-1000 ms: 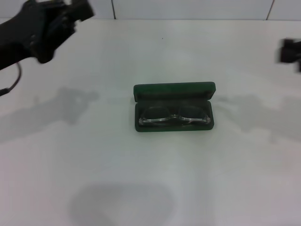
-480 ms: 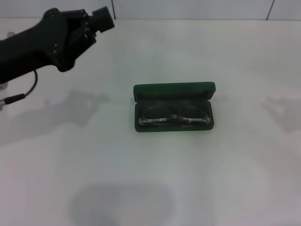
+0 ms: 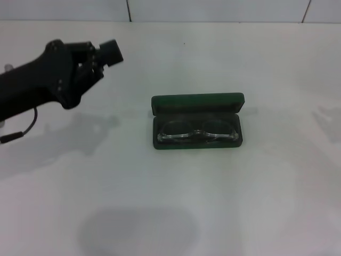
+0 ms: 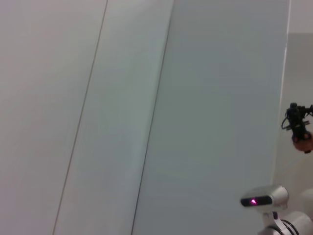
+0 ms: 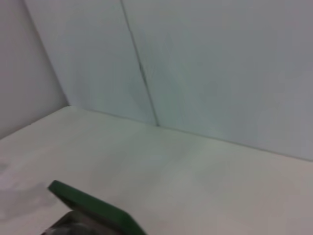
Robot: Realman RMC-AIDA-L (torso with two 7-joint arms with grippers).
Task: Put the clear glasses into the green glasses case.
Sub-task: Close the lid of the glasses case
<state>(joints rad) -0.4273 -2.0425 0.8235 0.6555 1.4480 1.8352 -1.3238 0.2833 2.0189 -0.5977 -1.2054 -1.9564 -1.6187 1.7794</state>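
One pair — clear glasses (image 3: 197,132) — lies inside open green glasses case (image 3: 197,103); end effector states: cannot tell.

clear glasses (image 3: 198,131): inside green glasses case (image 3: 197,104) | case: table (image 3: 256,202) centre, lid raised at rear | left arm (image 3: 48,80): above far-left table area

Dim, soft shadows, slight blur

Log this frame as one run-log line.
clear glasses: inside green glasses case | case lid: open | left gripper: raised, far-left of case | right gripper: out of view
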